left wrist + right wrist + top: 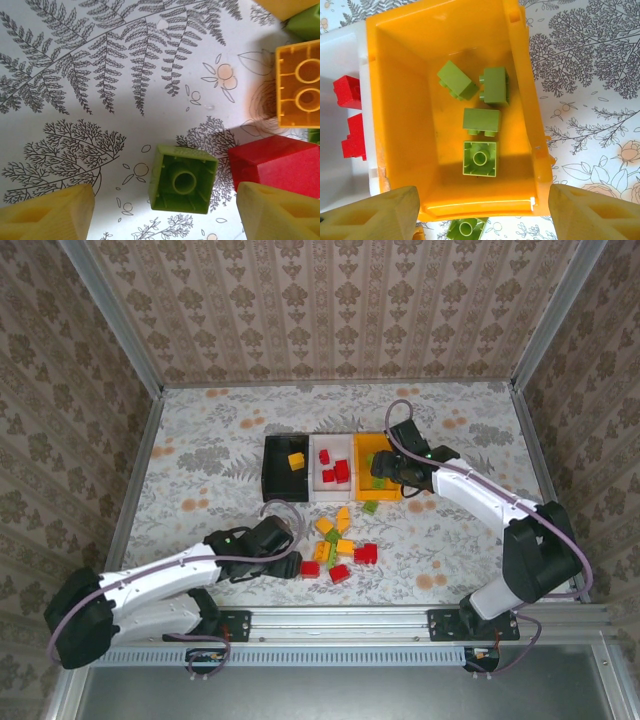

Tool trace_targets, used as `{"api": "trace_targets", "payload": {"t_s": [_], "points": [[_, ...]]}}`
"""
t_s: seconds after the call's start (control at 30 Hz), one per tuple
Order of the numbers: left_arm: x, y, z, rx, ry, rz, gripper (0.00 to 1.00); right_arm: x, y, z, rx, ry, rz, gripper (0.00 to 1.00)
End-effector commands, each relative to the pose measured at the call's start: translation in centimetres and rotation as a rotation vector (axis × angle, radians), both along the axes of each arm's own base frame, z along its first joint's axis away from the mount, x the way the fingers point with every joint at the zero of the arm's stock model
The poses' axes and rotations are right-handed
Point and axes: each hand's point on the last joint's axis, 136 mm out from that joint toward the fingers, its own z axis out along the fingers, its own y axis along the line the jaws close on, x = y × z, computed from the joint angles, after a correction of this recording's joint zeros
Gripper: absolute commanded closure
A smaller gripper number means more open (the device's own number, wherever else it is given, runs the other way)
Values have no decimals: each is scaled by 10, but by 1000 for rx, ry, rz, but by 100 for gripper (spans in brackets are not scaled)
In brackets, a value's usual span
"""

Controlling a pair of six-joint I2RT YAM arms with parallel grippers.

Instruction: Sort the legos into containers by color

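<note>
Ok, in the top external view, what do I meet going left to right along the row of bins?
Black bin holding a yellow brick -> white bin holding red bricks -> orange-yellow bin.

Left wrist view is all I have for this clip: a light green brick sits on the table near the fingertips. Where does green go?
Observer: Into the orange-yellow bin; four light green bricks already lie in it.
Operator: What is the other arm doing?
Observer: The right gripper hangs open over that bin, holding nothing.
Operator: Any yellow sorted yet?
Observer: The black bin holds a single yellow-orange brick.
</note>
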Motion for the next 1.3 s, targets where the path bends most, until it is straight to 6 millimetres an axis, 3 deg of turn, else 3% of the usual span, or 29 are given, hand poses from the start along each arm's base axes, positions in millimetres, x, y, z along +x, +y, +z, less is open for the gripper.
{"api": "trace_targets", "payload": {"t_s": [0.0, 0.23, 0.53, 0.7, 0.73, 0.9, 1.03, 1.17, 1.27], "points": [[-5, -1, -12, 23, 32, -15, 26, -1, -1, 13, 26, -39, -16, 29], [-2, -7, -28, 61, 55, -40, 36, 0, -3, 21, 36, -61, -25, 29], [2, -16, -32, 79, 69, -71, 62, -4, -10, 28, 34, -76, -40, 29], [11, -22, -6, 59, 14, -85, 70, -10, -16, 25, 31, -73, -53, 29], [17, -28, 6, 44, -13, -95, 70, -13, -18, 34, 44, -99, -56, 29], [59, -74, 66, -66, -155, -145, 71, -30, -31, 24, 46, -88, -91, 29], [101, -135, 102, -174, -224, -209, 73, -46, -41, 13, 47, -74, -115, 29], [143, -190, 122, -204, -280, -268, 73, -59, -51, 4, 34, -52, -132, 29], [174, -218, 125, -228, -287, -276, 73, -68, -56, 0, 34, -45, -140, 29]]}}
